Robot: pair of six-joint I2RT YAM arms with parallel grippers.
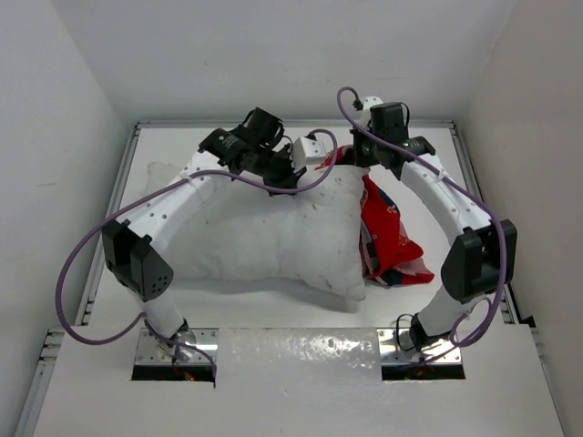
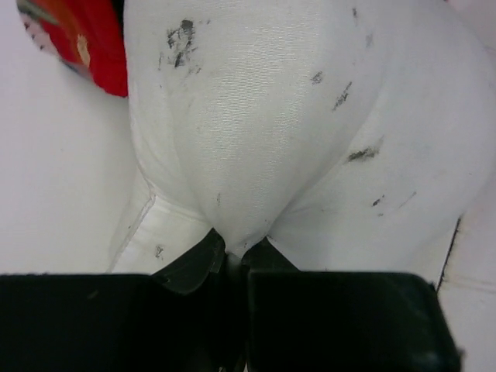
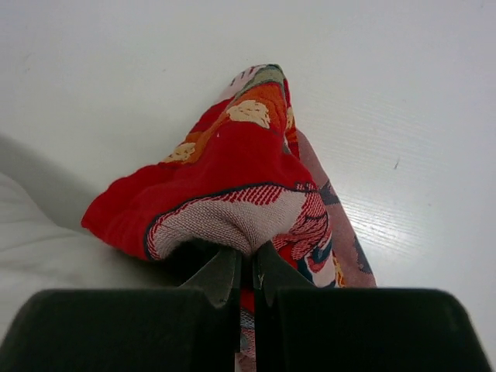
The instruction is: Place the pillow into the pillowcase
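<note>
The plump white pillow point(image 1: 264, 238) with dark specks lies across the middle of the table. My left gripper point(image 1: 303, 162) is shut on a pinch of its white cover point(image 2: 263, 139) near the far edge. The red printed pillowcase point(image 1: 387, 238) lies bunched along the pillow's right end, reaching up to the far corner. My right gripper point(image 1: 355, 155) is shut on a fold of the pillowcase point(image 3: 232, 178), red and pale weave bulging out above its fingertips. A bit of red pillowcase point(image 2: 89, 43) shows beside the pillow in the left wrist view.
White walls close in the table on the left, right and back. A metal rail point(image 1: 105, 241) runs along the left edge. The arm bases point(image 1: 178, 350) sit on metal plates at the near edge.
</note>
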